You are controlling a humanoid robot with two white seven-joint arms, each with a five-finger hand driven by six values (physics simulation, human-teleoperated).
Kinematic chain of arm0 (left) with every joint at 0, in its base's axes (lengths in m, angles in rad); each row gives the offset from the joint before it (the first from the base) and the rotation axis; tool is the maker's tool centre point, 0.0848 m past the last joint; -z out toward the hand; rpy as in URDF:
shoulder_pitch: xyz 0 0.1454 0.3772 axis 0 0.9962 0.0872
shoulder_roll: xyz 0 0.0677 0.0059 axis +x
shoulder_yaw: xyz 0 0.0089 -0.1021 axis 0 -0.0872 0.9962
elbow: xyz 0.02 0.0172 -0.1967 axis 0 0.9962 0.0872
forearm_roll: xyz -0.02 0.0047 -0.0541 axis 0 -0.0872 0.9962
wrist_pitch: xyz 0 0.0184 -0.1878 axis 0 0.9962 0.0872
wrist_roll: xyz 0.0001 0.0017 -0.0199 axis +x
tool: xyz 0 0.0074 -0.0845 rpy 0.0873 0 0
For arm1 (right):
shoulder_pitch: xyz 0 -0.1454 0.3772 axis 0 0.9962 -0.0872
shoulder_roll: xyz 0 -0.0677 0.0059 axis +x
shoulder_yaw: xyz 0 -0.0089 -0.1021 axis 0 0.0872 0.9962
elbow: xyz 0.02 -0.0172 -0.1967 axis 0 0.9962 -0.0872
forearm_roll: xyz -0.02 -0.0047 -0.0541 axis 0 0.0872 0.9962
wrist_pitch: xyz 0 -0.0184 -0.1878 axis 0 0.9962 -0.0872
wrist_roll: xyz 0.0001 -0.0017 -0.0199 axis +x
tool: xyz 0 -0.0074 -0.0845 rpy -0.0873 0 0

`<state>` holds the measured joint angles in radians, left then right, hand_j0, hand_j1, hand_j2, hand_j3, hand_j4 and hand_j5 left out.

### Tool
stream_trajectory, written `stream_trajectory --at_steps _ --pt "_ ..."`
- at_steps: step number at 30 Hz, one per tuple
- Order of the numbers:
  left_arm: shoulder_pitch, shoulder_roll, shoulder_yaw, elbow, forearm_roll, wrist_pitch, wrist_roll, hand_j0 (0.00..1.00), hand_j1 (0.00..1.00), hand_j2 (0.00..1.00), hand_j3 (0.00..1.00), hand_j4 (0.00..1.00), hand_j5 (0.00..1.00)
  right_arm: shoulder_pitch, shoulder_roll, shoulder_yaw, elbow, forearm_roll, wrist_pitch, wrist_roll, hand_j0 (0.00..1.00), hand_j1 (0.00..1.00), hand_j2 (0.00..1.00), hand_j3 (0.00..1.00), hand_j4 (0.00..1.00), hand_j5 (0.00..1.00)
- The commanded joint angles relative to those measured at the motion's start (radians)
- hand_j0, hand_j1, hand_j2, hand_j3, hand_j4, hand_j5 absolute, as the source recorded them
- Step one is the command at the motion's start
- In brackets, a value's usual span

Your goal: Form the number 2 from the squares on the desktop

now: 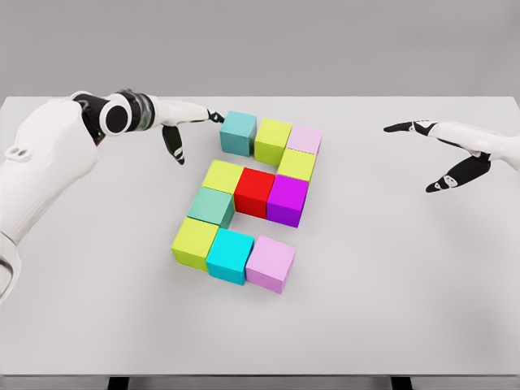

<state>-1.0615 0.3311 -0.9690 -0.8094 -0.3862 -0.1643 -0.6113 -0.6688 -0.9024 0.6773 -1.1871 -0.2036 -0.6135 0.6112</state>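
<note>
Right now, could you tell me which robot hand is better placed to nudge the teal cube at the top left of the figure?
The left robot hand: its open fingertips are beside the teal cube. The right robot hand hovers far off.

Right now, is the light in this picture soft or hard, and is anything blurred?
Head view: soft, even light; the blocks cast only faint, short shadows on the white table; no glare; block edges look crisp; the left robot hand and right robot hand stay clear.

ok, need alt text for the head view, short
Eleven coloured cubes form a blocky number 2 on a white table. The left hand hovers open by the top-left teal cube; the right hand hovers open to the right, apart from the cubes.
</note>
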Motion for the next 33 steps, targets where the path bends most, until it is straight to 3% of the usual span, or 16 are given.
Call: stream_trajectory --at_steps 1,33 --pt "0.0 -0.001 -0.004 0.001 0.001 0.0 0.0 1.0 1.0 1.0 1.0 1.0 1.0 0.0 -0.001 -0.001 -0.002 -0.007 0.003 0.0 1.0 1.0 1.0 1.0 1.0 1.0" --pt "-0.002 0.005 0.0 -0.013 0.003 -0.001 0.0 1.0 1.0 1.0 1.0 1.0 1.0 -0.003 -0.003 -0.002 -0.031 -0.008 0.003 0.0 1.0 1.0 1.0 1.0 1.0 1.0"
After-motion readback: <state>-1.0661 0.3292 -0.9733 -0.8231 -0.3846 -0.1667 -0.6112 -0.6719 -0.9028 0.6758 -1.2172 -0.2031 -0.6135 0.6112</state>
